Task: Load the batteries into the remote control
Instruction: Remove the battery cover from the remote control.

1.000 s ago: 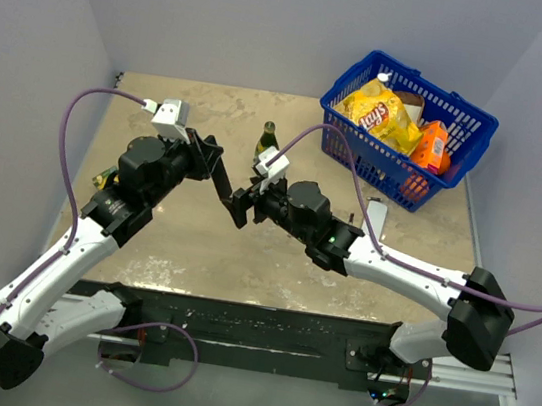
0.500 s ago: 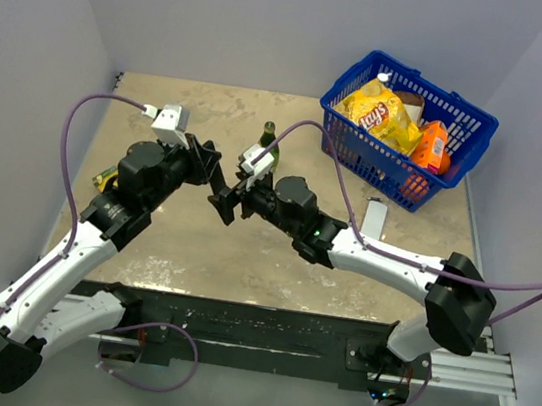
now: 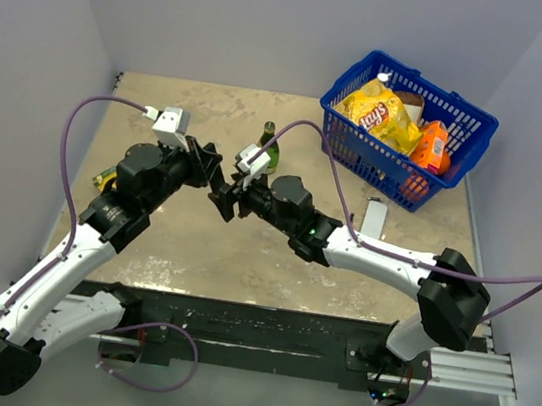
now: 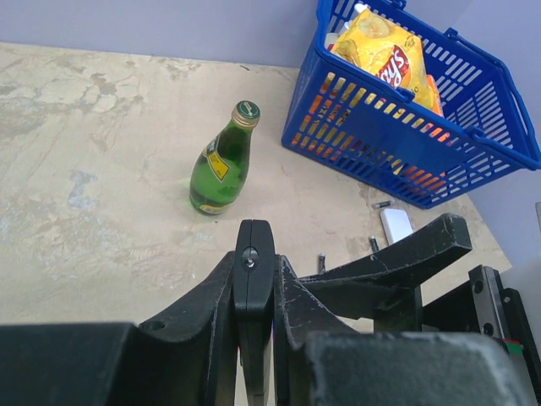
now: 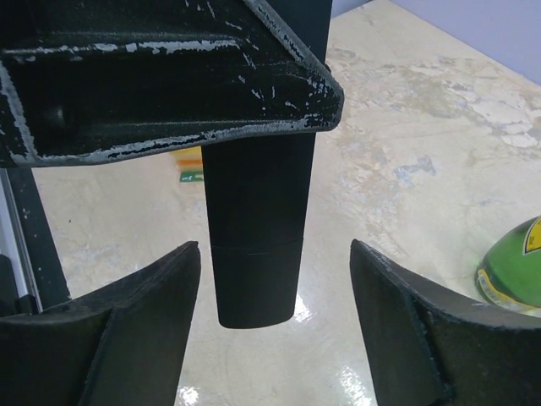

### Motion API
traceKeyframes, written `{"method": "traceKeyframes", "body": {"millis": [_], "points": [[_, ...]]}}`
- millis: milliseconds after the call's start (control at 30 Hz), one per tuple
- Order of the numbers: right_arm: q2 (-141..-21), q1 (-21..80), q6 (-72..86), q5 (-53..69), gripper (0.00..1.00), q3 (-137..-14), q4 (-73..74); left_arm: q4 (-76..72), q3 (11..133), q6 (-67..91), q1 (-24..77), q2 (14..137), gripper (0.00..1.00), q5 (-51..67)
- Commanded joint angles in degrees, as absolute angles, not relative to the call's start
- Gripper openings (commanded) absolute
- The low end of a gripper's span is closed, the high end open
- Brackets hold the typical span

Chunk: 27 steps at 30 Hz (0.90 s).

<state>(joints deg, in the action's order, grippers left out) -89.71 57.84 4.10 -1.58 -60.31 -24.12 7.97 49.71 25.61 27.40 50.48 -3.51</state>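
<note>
My left gripper (image 4: 255, 262) is shut on the black remote control (image 4: 254, 283) and holds it above the table; the top view shows this gripper (image 3: 209, 176) at centre-left with the remote (image 3: 221, 199) slanting down from it. My right gripper (image 5: 275, 254) is open, and the remote's lower end (image 5: 254, 254) hangs between its fingers without touching them. In the top view this gripper (image 3: 230, 200) sits right at the remote. Small dark-and-silvery batteries (image 4: 321, 263) (image 4: 373, 244) lie on the table near the white device (image 4: 396, 224).
A green bottle (image 3: 270, 144) stands just behind the grippers and also shows in the left wrist view (image 4: 221, 162). A blue basket (image 3: 462, 114) with snack bags is at the back right. The white device (image 3: 374, 218) lies right of centre. A small yellow-green item (image 3: 105, 178) lies at the left.
My right gripper has moved left to the remote, so its open fingers now stand on either side of the remote's lower end. My left gripper stayed almost in place, still holding the remote.
</note>
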Motion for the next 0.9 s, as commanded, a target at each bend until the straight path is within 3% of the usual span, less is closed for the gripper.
{"method": "traceKeyframes", "body": {"millis": [0,333,867], "points": [[-89.82,58.1,4.13,-1.5,0.7,-61.61,-26.63,5.19,49.31,23.99,27.16,49.48,0.0,-1.76],[-89.91,58.1,3.96,-0.27,0.36,-59.77,-26.81,5.19,49.75,24.26,26.72,49.92,0.0,-2.2],[-93.78,58.18,2.37,5.18,0.17,-52.92,-19.78,2.81,51.5,25.14,22.15,49.31,0.0,-7.47]]}}
